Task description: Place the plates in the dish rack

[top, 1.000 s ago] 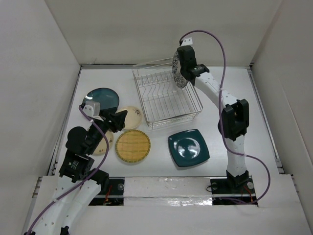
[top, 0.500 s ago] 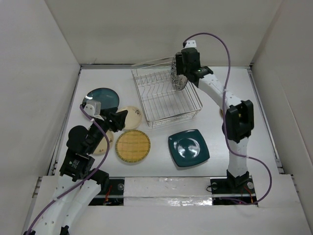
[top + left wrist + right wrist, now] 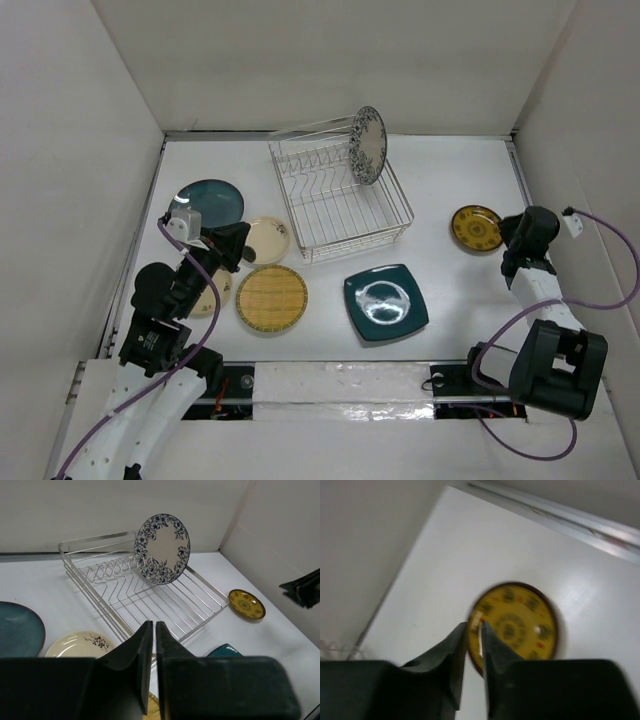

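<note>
Floral plate [image 3: 367,145] now parked in rack [image 3: 340,205], R end effector [image 3: 474,626] gone to yellow plate [image 3: 517,625], grip unclear; L end effector [image 3: 150,626] pressed together

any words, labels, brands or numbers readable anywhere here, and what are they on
No text, label, brand or number can be read in any view.
small yellow plate: dark marks ring its face, too blurred to tell characters from ornament.
blue-and-white plate, standing in the dish rack: flowers only, no words.
cream plate: one dark flower sprig, no words.
</note>
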`<action>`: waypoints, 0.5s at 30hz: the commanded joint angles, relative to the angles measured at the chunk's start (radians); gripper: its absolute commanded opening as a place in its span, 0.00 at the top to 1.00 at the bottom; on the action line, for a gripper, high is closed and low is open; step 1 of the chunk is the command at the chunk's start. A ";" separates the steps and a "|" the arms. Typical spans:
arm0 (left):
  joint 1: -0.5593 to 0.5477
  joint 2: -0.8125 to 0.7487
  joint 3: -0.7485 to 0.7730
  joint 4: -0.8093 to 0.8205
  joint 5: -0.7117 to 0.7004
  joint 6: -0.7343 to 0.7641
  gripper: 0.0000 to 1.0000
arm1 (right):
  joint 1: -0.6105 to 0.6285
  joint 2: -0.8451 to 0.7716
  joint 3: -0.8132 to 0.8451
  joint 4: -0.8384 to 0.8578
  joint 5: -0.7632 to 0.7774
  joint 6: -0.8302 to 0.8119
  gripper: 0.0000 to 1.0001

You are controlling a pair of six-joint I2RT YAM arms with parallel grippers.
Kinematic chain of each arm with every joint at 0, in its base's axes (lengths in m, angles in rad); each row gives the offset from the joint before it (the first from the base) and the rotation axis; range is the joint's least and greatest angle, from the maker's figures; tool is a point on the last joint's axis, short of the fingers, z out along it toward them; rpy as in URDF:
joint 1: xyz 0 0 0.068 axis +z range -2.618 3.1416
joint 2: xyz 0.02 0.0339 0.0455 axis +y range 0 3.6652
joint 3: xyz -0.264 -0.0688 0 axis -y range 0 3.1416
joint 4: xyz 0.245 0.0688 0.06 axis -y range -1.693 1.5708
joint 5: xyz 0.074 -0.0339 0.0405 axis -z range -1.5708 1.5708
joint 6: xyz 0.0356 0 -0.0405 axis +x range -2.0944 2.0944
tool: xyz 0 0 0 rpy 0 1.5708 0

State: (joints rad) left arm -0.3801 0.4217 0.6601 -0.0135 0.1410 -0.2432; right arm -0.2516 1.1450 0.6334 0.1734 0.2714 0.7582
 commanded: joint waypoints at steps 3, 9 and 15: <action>-0.017 -0.020 -0.010 0.038 -0.015 0.001 0.71 | -0.159 0.036 -0.049 -0.031 -0.156 0.064 0.42; -0.017 -0.038 -0.008 0.037 -0.015 0.005 0.56 | -0.218 0.189 -0.081 0.047 -0.334 0.122 0.41; -0.017 -0.044 -0.008 0.033 -0.018 0.007 0.55 | -0.229 0.295 -0.049 0.094 -0.403 0.132 0.46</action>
State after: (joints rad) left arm -0.3920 0.3855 0.6601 -0.0193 0.1261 -0.2436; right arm -0.4728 1.4155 0.5552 0.1959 -0.0574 0.8757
